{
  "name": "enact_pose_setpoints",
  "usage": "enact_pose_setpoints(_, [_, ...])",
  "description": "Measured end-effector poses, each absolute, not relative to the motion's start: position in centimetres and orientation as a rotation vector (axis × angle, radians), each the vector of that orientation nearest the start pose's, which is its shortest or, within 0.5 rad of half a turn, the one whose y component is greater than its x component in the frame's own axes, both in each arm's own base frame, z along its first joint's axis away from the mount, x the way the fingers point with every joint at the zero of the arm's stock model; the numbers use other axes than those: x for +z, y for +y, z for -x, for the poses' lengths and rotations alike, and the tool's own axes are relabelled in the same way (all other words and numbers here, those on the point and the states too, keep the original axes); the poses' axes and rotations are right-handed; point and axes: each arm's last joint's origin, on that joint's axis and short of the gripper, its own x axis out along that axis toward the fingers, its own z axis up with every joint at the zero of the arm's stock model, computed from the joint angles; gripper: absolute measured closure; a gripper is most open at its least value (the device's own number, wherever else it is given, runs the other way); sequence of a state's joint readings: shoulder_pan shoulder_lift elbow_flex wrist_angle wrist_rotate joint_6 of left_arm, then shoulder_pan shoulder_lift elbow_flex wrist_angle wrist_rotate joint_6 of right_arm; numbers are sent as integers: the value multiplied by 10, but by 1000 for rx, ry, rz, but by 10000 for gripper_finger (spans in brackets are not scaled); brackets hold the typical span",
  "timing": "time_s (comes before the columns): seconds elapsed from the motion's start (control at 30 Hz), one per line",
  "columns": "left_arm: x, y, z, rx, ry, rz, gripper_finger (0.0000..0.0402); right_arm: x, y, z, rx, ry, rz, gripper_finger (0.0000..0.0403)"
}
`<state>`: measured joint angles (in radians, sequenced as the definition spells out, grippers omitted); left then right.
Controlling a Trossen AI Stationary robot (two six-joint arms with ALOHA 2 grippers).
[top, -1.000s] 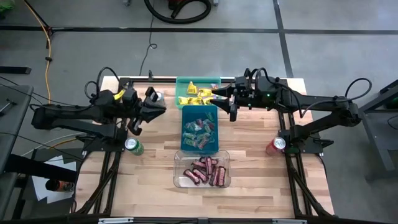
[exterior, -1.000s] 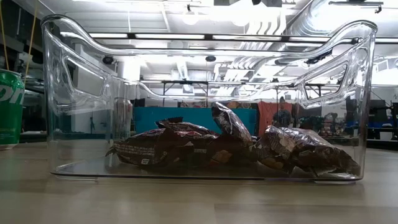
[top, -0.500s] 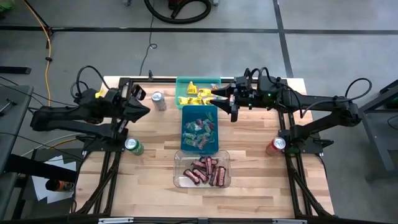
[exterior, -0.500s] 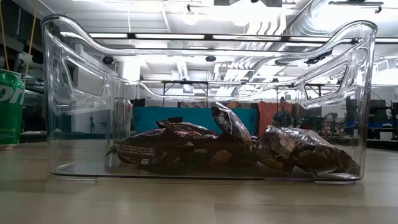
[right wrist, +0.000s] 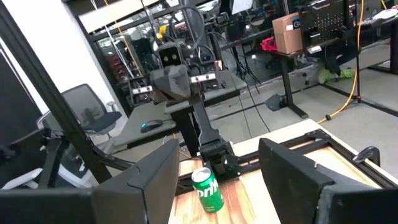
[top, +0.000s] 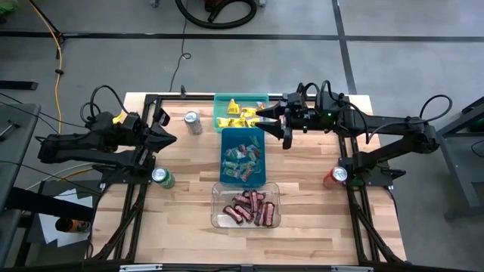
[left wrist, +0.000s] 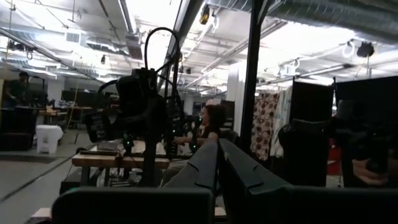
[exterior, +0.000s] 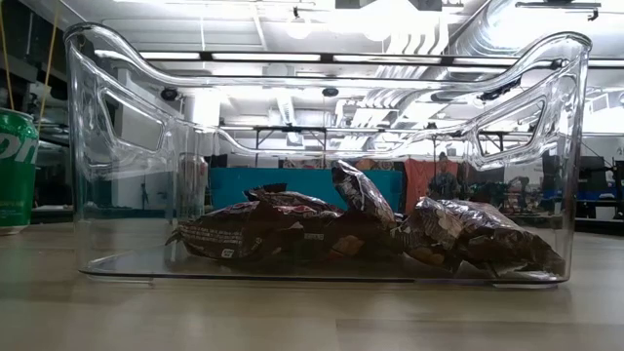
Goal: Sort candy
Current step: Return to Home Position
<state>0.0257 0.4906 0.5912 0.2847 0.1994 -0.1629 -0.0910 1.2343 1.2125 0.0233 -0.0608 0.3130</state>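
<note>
Nearest, the transparent bin (top: 217, 190) holds the brown candy (top: 249, 208). Behind it, the blue bin (top: 224, 136) holds the mixed candy (top: 242, 159). Farthest, the green bin (top: 219, 100) holds the yellow candy (top: 236, 117). I see no candy loose on the table (top: 318, 219), so I judge sorting complete.

My right gripper (top: 261, 115) hangs open and empty at the green bin's right rim. My left gripper (top: 169, 139) is closed and empty, at the left.

The green can (top: 161, 177), red can (top: 336, 176) and silver can (top: 192, 122) flank the bins. None should obstruct retraction.

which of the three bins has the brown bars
The clear bin, at the row's end: brown bars lie in it. The middle blue bin holds mixed packets; the green bin holds yellow packets.
</note>
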Motion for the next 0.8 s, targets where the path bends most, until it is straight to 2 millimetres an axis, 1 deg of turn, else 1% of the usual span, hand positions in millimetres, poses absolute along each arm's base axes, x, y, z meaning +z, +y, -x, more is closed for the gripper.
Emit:
enact_pose_setpoints(0.17, [332,-3,-106,-211,-406,151,401,408,-23,-274,-21,-7,-313,223])
enact_pose_setpoints(0.3, [324,-3,-97,-214,-450,160,401,411,-22,-268,-12,-8,-312,261])
enact_pose_setpoints(0.43, [318,-3,-90,-214,-467,167,401,413,-21,-255,-18,35,-340,308])
enact_pose_setpoints(0.6, [302,-2,-85,-175,-467,211,401,417,-15,-231,-12,93,-344,390])
enact_pose_setpoints(0.63, [298,-2,-85,-167,-465,218,401,418,-13,-227,-6,100,-338,395])
enact_pose_setpoints(0.73, [287,-1,-85,-142,-478,240,401,421,-9,-214,8,123,-339,390])
enact_pose_setpoints(0.8, [282,0,-84,-132,-494,240,401,421,-7,-206,4,138,-334,397])
